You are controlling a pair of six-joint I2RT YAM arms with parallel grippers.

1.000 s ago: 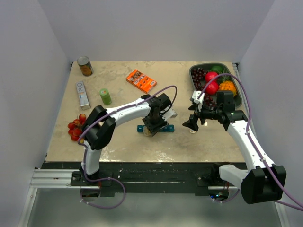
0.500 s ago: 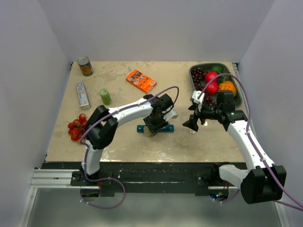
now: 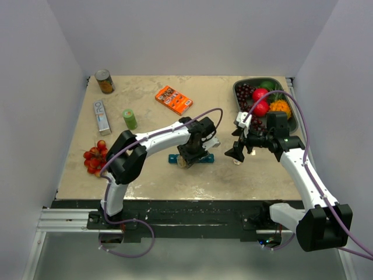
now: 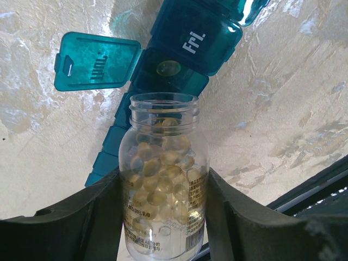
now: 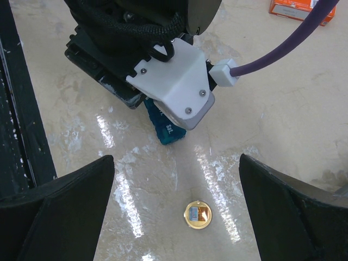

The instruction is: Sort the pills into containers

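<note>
My left gripper [image 4: 163, 190] is shut on a clear bottle [image 4: 163, 217] packed with yellow softgel pills [image 4: 157, 163]. The bottle's open mouth points at the teal containers [image 4: 201, 38], a row of lidded compartments. One lid [image 4: 98, 62] is flipped open, and a single pill [image 4: 168, 68] lies in that compartment beside the one marked "Fri.". From above, the left gripper [image 3: 187, 156] hangs over the containers [image 3: 205, 158]. My right gripper [image 5: 176, 201] stands wide open over a small gold cap [image 5: 197, 215] on the table, holding nothing.
A dark tray [image 3: 235, 87] of fruit sits at the back right. An orange box [image 3: 173, 99], a can [image 3: 104, 81], a green cylinder [image 3: 129, 119], a silver box [image 3: 102, 115] and red cherry tomatoes [image 3: 94, 156] lie toward the back and left.
The left arm's wrist has crept slightly to the right over the containers. The right arm has stayed where it was.
</note>
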